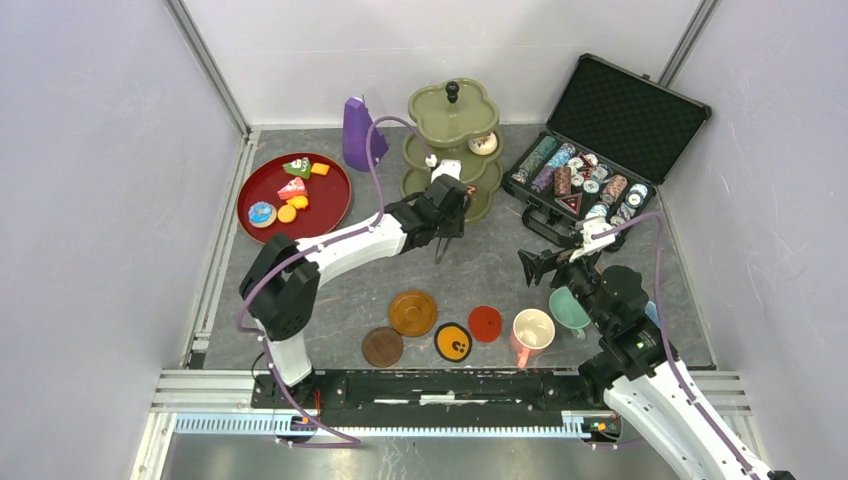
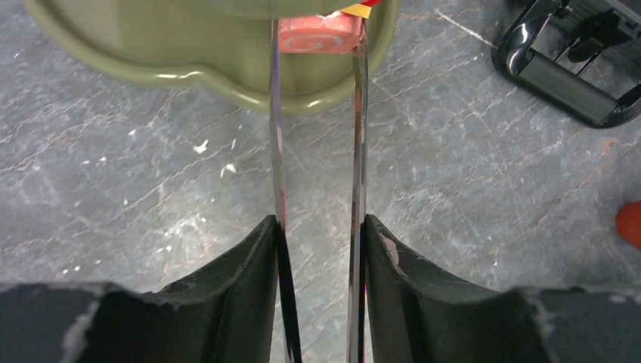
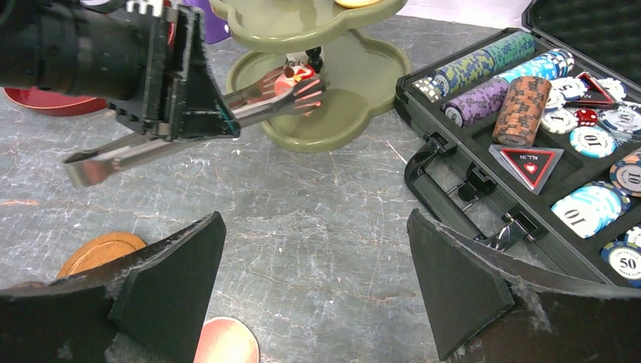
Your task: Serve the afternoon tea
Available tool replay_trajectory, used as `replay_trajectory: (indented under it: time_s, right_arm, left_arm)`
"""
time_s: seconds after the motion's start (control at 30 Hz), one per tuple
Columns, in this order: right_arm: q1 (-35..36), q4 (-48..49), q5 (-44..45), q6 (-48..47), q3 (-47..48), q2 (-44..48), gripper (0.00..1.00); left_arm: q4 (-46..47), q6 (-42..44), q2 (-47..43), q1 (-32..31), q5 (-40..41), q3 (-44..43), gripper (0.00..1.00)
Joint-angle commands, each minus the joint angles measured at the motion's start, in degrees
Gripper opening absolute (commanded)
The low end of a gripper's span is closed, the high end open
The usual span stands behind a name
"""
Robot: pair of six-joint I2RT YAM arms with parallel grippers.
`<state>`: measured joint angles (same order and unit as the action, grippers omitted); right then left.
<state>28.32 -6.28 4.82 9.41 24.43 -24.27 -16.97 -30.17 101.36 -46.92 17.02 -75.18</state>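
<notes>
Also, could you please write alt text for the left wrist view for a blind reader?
Metal tongs, clamped between the left gripper's dark jaws, pinch a small pink swirl-topped cake over the olive-green stand's bottom tier. Grey marbled tabletop lies below, and a black case latch shows top right.

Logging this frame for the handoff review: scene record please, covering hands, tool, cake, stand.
left hand: shut on tongs
tongs: clamping pink swirl cake
cake position: over stand's bottom tier
right hand: open, empty
red tray: several cakes on it
coasters: four, all bare
</notes>
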Motion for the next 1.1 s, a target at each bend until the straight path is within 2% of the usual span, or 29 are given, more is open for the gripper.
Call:
replay_trajectory:
  time_s: [0.0,0.27,0.53,0.77,1.07]
  right_arm:
    - [-0.2,-0.7,1.1,0.6,3.2,1.1,0.98]
    - [-0.2,-3.5,2.3,0.6,4.3,2.6,0.98]
    - [-0.2,-6.6,4.0,-0.4,6.4,3.9,0.98]
    - [-0.2,-8.2,5.1,-0.9,6.9,4.6,0.98]
    - [-0.2,-8.5,4.9,-0.9,6.7,4.3,0.98]
  left_arm:
    - [4.3,-2.7,4.1,-2.0,4.3,-6.0,0.48]
    - [4.1,-2.7,12.0,-4.9,9.9,-14.0,0.48]
    - [5.6,-3.1,17.6,-5.4,15.0,-17.7,0.49]
    - [6.7,-3.5,20.5,-5.4,17.2,-20.2,0.49]
    - [8.5,-4.7,23.2,-5.0,18.1,-23.1,0.53]
